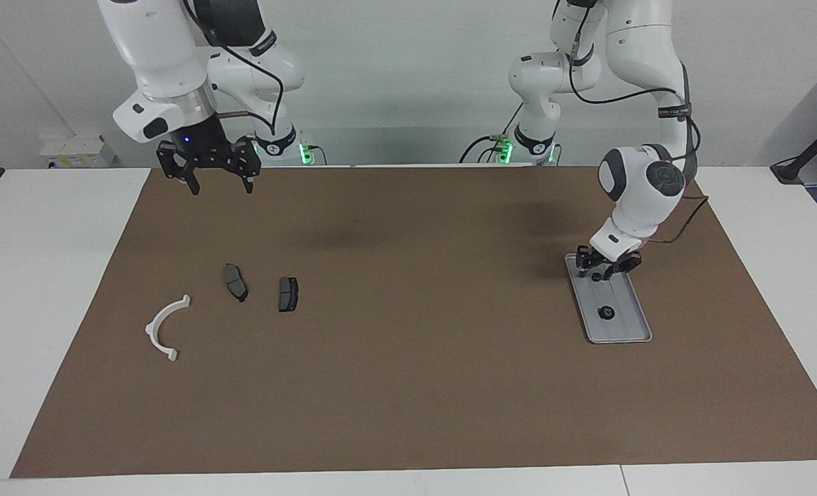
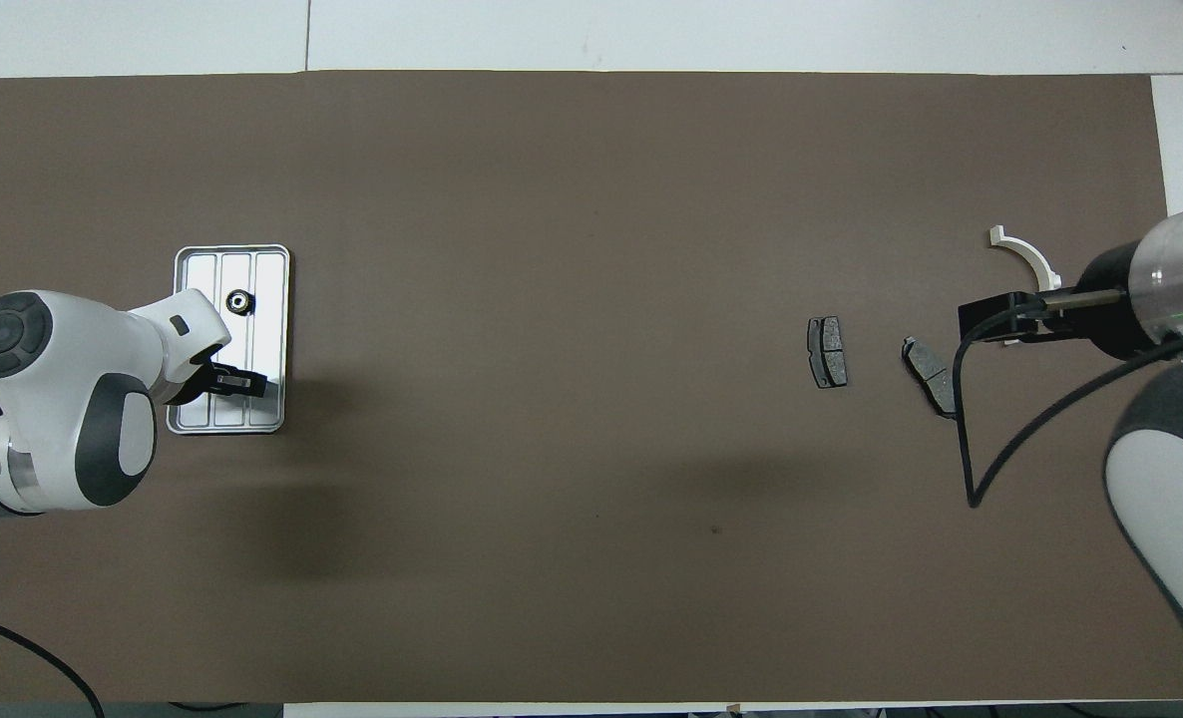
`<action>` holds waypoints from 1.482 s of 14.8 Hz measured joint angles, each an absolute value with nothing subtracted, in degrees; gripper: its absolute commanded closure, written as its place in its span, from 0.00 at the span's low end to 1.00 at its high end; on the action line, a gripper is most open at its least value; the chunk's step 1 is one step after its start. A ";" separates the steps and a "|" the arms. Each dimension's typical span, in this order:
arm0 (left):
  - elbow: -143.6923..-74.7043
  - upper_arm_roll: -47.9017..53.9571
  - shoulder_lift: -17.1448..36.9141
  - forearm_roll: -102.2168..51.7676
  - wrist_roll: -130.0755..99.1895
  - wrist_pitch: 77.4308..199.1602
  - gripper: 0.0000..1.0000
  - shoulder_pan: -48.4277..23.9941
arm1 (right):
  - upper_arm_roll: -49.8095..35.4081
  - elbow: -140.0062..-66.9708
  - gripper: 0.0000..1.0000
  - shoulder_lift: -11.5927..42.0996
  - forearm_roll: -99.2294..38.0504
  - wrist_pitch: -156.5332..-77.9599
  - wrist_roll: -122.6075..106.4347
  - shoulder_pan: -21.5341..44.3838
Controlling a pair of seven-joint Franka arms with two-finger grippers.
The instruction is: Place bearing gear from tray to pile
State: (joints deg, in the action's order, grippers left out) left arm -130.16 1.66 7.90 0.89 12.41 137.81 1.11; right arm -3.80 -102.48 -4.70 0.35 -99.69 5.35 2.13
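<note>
- We see a white table (image 1: 50, 289) covered by a large brown mat (image 1: 408, 372), with a pale wall (image 1: 408, 69) above the robots' bases.
- We find the tray (image 1: 632, 324) toward the left arm's end of the table, lying flat on the mat.
- The bearing gear (image 1: 606, 313), small, dark and round, sits in the tray, in the half farther from the robots.
- Our left gripper (image 1: 603, 270) is down at the tray's nearer end, apart from the gear; its fingers stand partly open, and we cannot tell whether they hold anything.
- The pile (image 1: 236, 303) lies toward the right arm's end: a white bracket (image 1: 164, 327) and two dark pads (image 1: 235, 282), each apart from the others.
- Our right gripper (image 1: 221, 178) moves through the air high over the mat, by the pile, its fingers spread wide and empty.
</note>
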 measured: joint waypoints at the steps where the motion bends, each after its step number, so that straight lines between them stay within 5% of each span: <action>1: -130.17 1.69 7.83 0.89 12.41 137.82 0.65 1.10 | -3.87 -103.63 0.00 -3.46 0.35 -102.14 6.06 2.15; 4: -130.18 1.78 7.57 0.89 12.41 137.84 0.81 1.10 | -3.95 -104.97 0.00 1.80 0.35 -108.50 10.24 3.83; 9: -129.36 1.74 7.56 0.89 12.41 137.94 0.90 1.10 | -3.87 -104.98 0.00 7.36 0.35 -112.93 14.45 4.98; 14: -110.20 1.98 9.02 0.83 11.04 121.09 0.94 -0.41 | -3.81 -104.79 0.00 7.23 0.35 -112.93 14.49 4.90; 17: -97.94 2.48 12.58 0.50 3.17 112.61 0.98 -7.04 | -3.78 -104.78 0.00 7.23 0.35 -112.93 14.49 4.89; 22: -96.02 3.07 15.80 -0.68 -14.73 114.17 0.98 -24.32 | -3.76 -104.78 0.00 7.23 0.35 -112.93 14.49 4.89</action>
State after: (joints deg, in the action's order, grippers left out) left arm -96.02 3.07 15.80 -0.68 -14.73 114.17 -24.32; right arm -3.76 -104.78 7.23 0.35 -112.93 14.49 4.89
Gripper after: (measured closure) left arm 0.762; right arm 0.000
